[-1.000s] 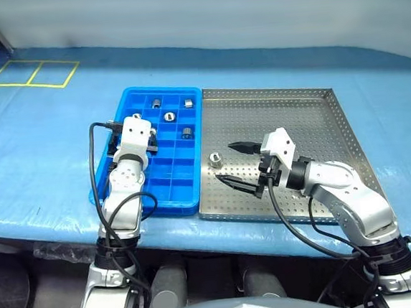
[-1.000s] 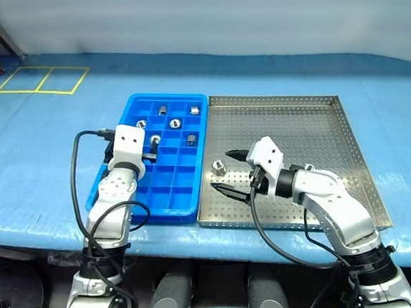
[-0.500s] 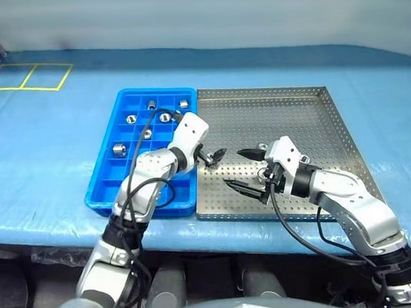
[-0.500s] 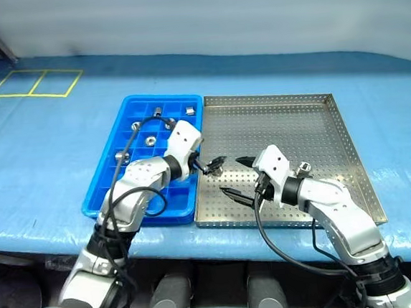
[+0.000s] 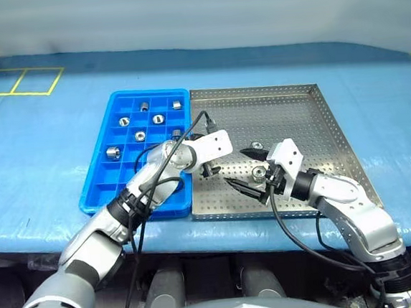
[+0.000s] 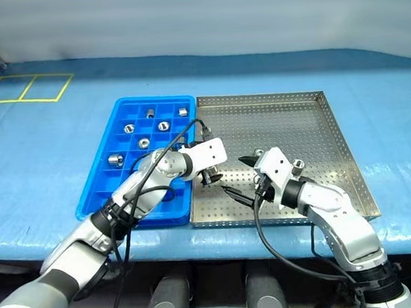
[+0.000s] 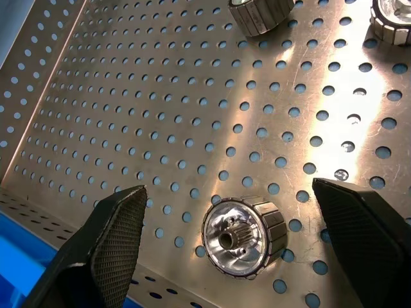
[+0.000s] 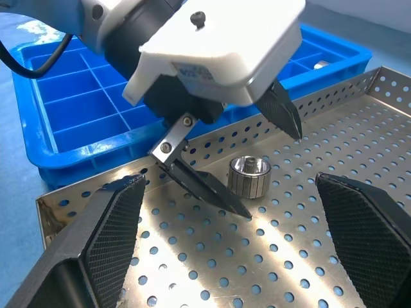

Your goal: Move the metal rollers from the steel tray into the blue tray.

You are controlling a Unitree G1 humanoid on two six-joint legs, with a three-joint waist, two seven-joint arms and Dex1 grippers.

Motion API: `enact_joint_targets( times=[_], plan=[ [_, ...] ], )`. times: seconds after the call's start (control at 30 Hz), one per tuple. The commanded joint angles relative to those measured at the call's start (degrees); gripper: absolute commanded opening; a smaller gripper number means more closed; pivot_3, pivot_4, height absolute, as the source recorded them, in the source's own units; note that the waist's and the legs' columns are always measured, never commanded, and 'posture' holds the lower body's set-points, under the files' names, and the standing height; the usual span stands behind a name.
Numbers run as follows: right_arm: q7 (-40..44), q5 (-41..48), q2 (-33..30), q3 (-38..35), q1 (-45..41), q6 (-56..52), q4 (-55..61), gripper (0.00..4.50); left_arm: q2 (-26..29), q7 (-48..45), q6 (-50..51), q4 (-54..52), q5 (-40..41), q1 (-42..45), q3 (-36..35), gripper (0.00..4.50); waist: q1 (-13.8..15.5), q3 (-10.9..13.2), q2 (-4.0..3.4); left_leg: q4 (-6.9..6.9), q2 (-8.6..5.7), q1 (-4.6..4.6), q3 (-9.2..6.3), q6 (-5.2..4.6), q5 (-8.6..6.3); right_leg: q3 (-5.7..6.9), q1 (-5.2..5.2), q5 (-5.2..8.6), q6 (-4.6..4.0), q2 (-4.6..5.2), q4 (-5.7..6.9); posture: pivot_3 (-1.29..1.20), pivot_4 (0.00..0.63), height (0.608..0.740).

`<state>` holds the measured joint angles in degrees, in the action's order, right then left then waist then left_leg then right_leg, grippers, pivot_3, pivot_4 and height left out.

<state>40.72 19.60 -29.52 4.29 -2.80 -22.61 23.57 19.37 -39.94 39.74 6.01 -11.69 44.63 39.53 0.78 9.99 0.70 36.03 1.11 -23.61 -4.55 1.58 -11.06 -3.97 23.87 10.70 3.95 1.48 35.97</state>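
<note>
The steel tray (image 5: 295, 110) lies right of the blue tray (image 5: 104, 184), touching it. My left gripper (image 5: 210, 169) is open low over the steel tray's near left part. Its fingers (image 7: 109, 250) stand on either side of one of the metal rollers (image 7: 241, 236), which stands on end on the perforated floor. In the right wrist view the same roller (image 8: 250, 176) sits between those fingers. Two more rollers (image 7: 260, 13) lie further in. My right gripper (image 5: 240, 167) is open and empty just right of the left one, pointing at it. Several rollers (image 5: 158, 118) sit in the blue tray's far compartments.
Both trays rest on a blue table cover (image 5: 372, 82). Yellow tape squares (image 5: 15, 80) mark its far left corner. The table's front edge runs just below the trays. The blue tray's near compartments hold nothing.
My left arm swung right from over the blue tray to the steel tray's left part and rolled its wrist. The right gripper shifted slightly right. The camera view shifted.
</note>
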Motion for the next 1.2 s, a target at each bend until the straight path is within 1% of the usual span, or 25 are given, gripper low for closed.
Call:
enact_joint_targets(
  times=[0.03, 0.23, 0.43, 0.77, 0.87, 0.9, 0.97, 1.07, 1.2],
  plan=[
    [-1.0, -0.8, 1.1, -0.3, 0.3, 3.1, 0.5, 4.5, -0.1, -2.0, -1.8, 4.6, -2.9, 3.1, 1.1, 4.48, -0.3, 0.0, 0.0, 0.0, 0.0, 0.0, 0.0, 0.0, 0.0, 0.0, 0.01, 0.0, 0.0, 0.0, 0.0, 0.1, 0.15, 0.74],
    [-2.6, -2.0, 3.0, -0.7, 1.2, 6.0, -0.3, 4.5, 0.0, -4.6, -4.4, 8.6, -6.5, 6.2, 2.6, 4.48, -1.5, 0.0, 0.0, -0.06, 0.01, -0.06, 0.0, 0.0, 0.0, 0.0, 0.08, 0.01, -0.01, -0.02, 0.0, 0.07, 0.15, 0.74],
    [-4.5, -3.2, 5.6, -0.5, 2.0, 9.3, -1.7, 4.5, 0.8, -7.2, -7.5, 11.0, -9.9, 9.3, 2.8, 4.48, -1.8, 0.0, 0.0, -0.04, 0.02, -0.04, 0.01, 0.0, 0.0, -0.02, 0.07, 0.01, -0.01, -0.03, 0.04, 0.04, 0.15, 0.74],
    [-6.8, -5.1, 8.7, -0.2, 2.9, 13.4, -3.3, 4.5, 1.3, -11.9, -10.7, 11.8, -13.2, 9.5, 2.4, 4.48, -2.6, 0.0, 0.0, -0.05, 0.02, -0.08, 0.03, -0.01, 0.0, -0.05, 0.11, 0.01, -0.01, -0.02, 0.03, -0.02, 0.15, 0.74],
    [-7.1, -5.4, 9.0, -0.2, 3.1, 13.9, -3.6, 4.5, 0.9, -12.1, -10.9, 12.3, -13.7, 9.0, 1.9, 3.93, -2.9, 0.0, 0.0, -0.04, 0.02, -0.07, 0.04, -0.01, 0.0, -0.06, 0.11, 0.0, -0.01, -0.02, 0.04, -0.02, 0.15, 0.74],
    [-7.2, -5.4, 9.0, -0.2, 3.2, 13.9, -3.6, 4.5, 0.8, -12.2, -10.9, 12.4, -13.7, 8.8, 1.9, 3.67, -2.9, 0.0, 0.0, -0.04, 0.02, -0.08, 0.04, 0.0, 0.0, -0.06, 0.11, 0.0, -0.01, -0.02, 0.04, -0.02, 0.15, 0.74],
    [-7.4, -5.5, 9.1, -0.2, 3.1, 13.9, -3.6, 4.5, 0.6, -12.4, -10.9, 12.5, -13.8, 8.6, 1.7, 2.93, -3.1, 0.0, 0.0, -0.04, 0.02, -0.08, 0.04, -0.01, 0.0, -0.07, 0.11, 0.0, -0.01, -0.02, 0.05, -0.02, 0.15, 0.74],
    [-7.5, -5.6, 8.9, -0.3, 2.8, 13.6, -3.5, 4.5, 0.0, -11.8, -10.7, 12.8, -13.6, 8.7, 0.9, 1.95, -3.1, 0.0, 0.0, -0.05, 0.02, -0.07, 0.04, -0.01, 0.0, -0.07, 0.11, 0.01, -0.01, -0.03, 0.05, -0.01, 0.15, 0.74],
    [-7.3, -5.9, 8.6, 0.0, 2.3, 13.2, -3.8, 4.5, -0.7, -11.3, -10.4, 12.4, -13.0, 8.4, -0.5, 1.95, -3.1, 0.0, 0.0, -0.03, 0.01, -0.08, 0.04, -0.01, 0.0, -0.08, 0.11, 0.0, 0.0, -0.03, 0.05, 0.0, 0.15, 0.74]
  ],
)
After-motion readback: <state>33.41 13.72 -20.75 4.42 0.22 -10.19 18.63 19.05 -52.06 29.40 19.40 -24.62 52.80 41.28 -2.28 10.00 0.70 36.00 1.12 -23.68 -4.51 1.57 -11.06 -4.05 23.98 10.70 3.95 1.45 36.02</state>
